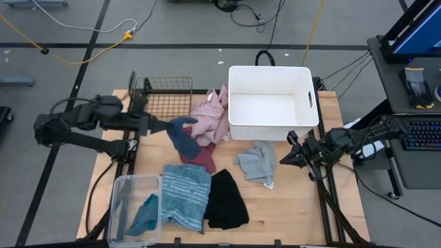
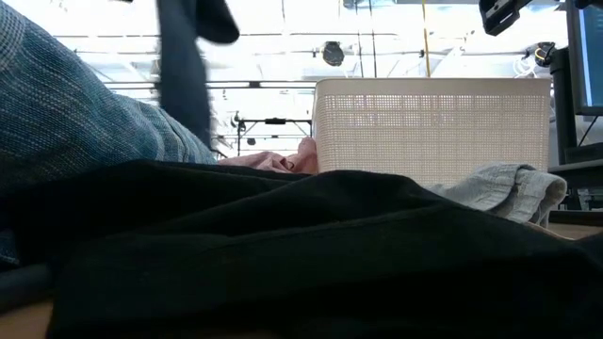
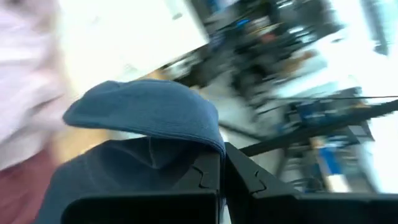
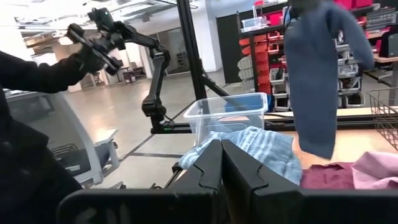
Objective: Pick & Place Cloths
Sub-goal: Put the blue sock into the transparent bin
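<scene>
**Navy cloth held up above the pile**

The navy cloth (image 1: pixel 182 135) hangs in the air at the centre of the high view, clamped between the left gripper's (image 1: pixel 164 125) fingers. Its lower end dangles over the maroon cloth (image 1: pixel 202 158). In the left wrist view the navy fabric drapes over the closed fingers (image 3: pixel 208 180). In the low view it hangs as a dark strip at the upper left.

Just to its right in the high view the pink cloth (image 1: pixel 212 114) lies bunched against the left wall of the white basket (image 1: pixel 272 74). The grey cloth (image 1: pixel 258 163) lies below the basket, right of centre. The black cloth (image 1: pixel 225 200) is spread at the lower centre, touching the blue-striped cloth (image 1: pixel 185 195) on its left. The teal cloth (image 1: pixel 145 215) lies partly inside the clear bin (image 1: pixel 122 193) at the lower left corner of the wooden surface (image 1: pixel 289 207). A wire rack (image 1: pixel 165 96) stands at the upper left of the surface.

The right gripper (image 1: pixel 284 158) waits at the right edge of the surface, near the grey cloth, its fingers (image 4: pixel 214 165) pressed together on nothing.
</scene>
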Robot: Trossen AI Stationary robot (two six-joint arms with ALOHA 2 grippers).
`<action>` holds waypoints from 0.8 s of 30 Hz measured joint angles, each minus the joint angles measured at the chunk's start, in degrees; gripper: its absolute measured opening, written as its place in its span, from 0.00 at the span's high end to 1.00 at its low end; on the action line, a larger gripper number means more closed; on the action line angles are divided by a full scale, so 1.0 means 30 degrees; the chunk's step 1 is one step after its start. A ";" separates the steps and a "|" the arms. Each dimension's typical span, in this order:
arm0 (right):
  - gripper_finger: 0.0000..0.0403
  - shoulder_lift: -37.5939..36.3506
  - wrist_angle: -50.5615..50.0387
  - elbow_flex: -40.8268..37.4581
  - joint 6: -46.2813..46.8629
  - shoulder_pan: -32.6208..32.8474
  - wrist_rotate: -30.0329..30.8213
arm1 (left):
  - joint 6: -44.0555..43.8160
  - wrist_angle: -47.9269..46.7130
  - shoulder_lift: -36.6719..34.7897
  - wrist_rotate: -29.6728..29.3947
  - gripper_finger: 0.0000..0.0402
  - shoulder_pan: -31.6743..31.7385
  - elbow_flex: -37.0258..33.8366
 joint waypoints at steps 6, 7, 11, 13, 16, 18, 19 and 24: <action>1.00 0.0001 0.0000 0.0000 0.0000 0.0000 0.0015 | 0.0328 0.5744 -0.0100 0.1394 1.00 -0.1076 0.0000; 1.00 0.0001 -0.0007 0.0000 0.0000 0.0000 0.0015 | 0.0301 0.6678 -0.0058 0.1726 1.00 -0.1297 0.0000; 1.00 0.0002 -0.0004 0.0000 0.0000 0.0000 0.0015 | 0.0098 0.9076 0.0288 0.2227 1.00 -0.2511 0.0007; 1.00 0.0007 -0.0007 0.0000 0.0000 0.0000 0.0015 | -0.0219 0.9398 0.0477 0.2228 1.00 -0.3137 0.0007; 1.00 0.0002 -0.0002 0.0000 0.0000 0.0000 0.0015 | -0.0817 0.9314 0.0737 0.1941 1.00 -0.4041 0.0007; 1.00 0.0007 -0.0007 0.0000 0.0000 0.0000 0.0015 | -0.1169 0.9303 0.0861 0.1727 1.00 -0.4586 0.0007; 1.00 0.0001 -0.0007 0.0000 0.0000 0.0000 0.0015 | -0.1399 0.9295 0.0908 0.1609 1.00 -0.4824 0.0007; 1.00 0.0000 -0.0007 0.0000 0.0000 0.0000 0.0015 | -0.3611 0.9300 0.0936 0.0937 1.00 -0.6215 0.0007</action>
